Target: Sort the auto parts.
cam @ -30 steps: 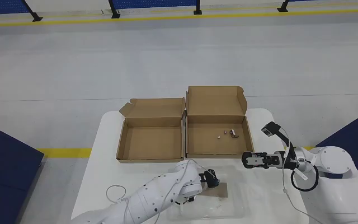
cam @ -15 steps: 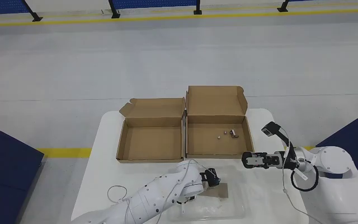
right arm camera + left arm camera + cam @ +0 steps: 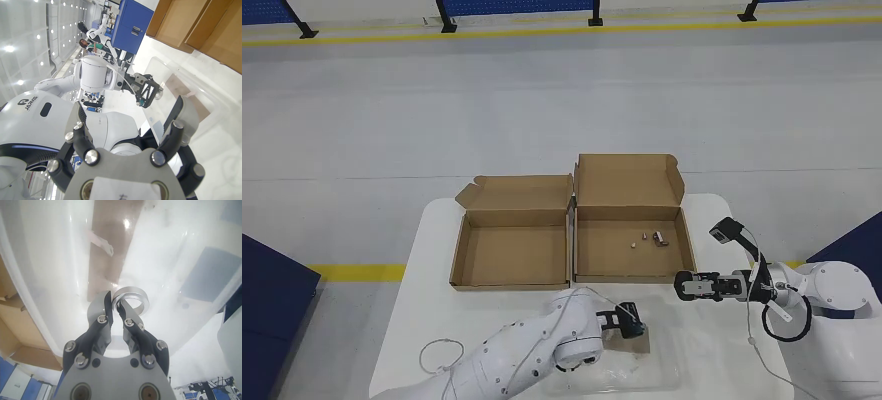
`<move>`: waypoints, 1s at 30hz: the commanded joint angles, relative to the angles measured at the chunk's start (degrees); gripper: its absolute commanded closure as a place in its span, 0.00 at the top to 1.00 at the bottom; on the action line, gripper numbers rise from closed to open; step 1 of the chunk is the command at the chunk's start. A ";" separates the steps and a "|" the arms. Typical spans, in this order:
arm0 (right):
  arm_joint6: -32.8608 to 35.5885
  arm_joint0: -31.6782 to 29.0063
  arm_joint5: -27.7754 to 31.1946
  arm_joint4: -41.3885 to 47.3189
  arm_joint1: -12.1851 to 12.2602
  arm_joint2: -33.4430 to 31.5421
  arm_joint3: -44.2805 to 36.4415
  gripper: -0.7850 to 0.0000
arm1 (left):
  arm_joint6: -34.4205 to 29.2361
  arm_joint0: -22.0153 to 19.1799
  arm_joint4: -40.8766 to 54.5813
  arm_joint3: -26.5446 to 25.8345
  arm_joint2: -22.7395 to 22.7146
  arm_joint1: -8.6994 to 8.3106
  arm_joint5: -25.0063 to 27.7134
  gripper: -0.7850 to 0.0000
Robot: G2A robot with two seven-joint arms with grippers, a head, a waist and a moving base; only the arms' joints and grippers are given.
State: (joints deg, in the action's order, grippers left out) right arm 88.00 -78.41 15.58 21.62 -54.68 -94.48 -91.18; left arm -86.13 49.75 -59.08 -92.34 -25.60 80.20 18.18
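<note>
Slippage threatens: left claw (image 3: 115,308) pinches just the wall of the silver metal ring (image 3: 140,303); right claw (image 3: 680,286), two o'clock of it, gapes empty.

Looking like a robotics test hall, industrial type. Pale coated floor (image 3: 542,100) is spreading wide around the white desk (image 3: 432,290). A yellow lane stripe (image 3: 542,30) is running across the floor, and blue barrier panels (image 3: 512,6) on black feet are standing along the far edge. Rows of ceiling spotlights (image 3: 38,36) are shining high overhead. A blue metal cabinet (image 3: 130,28) is sitting beyond the desk, with a second white humanoid robot (image 3: 98,34) standing near it.
</note>
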 commanded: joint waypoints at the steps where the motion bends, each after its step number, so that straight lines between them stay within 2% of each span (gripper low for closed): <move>1: 0.00 0.00 0.00 0.00 0.00 0.00 0.00 1.00 | -0.65 -0.58 0.13 -2.32 0.52 -0.78 -0.66 0.00; 8: 0.00 0.00 0.00 0.00 0.00 0.00 0.00 1.00 | -0.77 -0.68 0.09 -2.59 0.63 -0.89 -0.79 0.00; 12: 0.00 0.00 0.00 0.00 0.00 0.00 0.00 1.00 | 6.34 1.31 2.26 -1.99 -2.28 -1.83 1.47 0.00; 15: 0.00 0.00 0.00 0.00 0.00 0.00 0.00 1.00 | 10.06 3.98 4.75 -4.21 -7.27 -3.85 5.57 0.00; 19: 0.00 0.00 0.00 0.00 0.00 0.00 0.00 1.00 | 13.80 9.54 8.45 -8.14 -16.23 -7.40 13.78 0.00; 22: 0.00 0.00 0.00 0.00 0.00 0.00 0.00 1.00 | 18.18 13.43 10.30 -10.50 -21.34 -10.06 18.16 0.00; 26: 0.00 0.00 0.00 0.00 0.00 0.00 0.00 1.00 | 25.06 16.23 13.58 -10.76 -25.89 -13.36 25.05 0.00; 30: 0.00 0.00 0.00 0.00 0.00 0.00 0.00 1.00 | 30.52 16.94 16.07 -10.00 -27.68 -16.04 30.51 0.00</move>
State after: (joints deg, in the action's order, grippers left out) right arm 88.00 -78.41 15.58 21.62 -54.68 -94.48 -91.18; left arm -57.04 66.65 -43.53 -102.47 -53.03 64.87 47.32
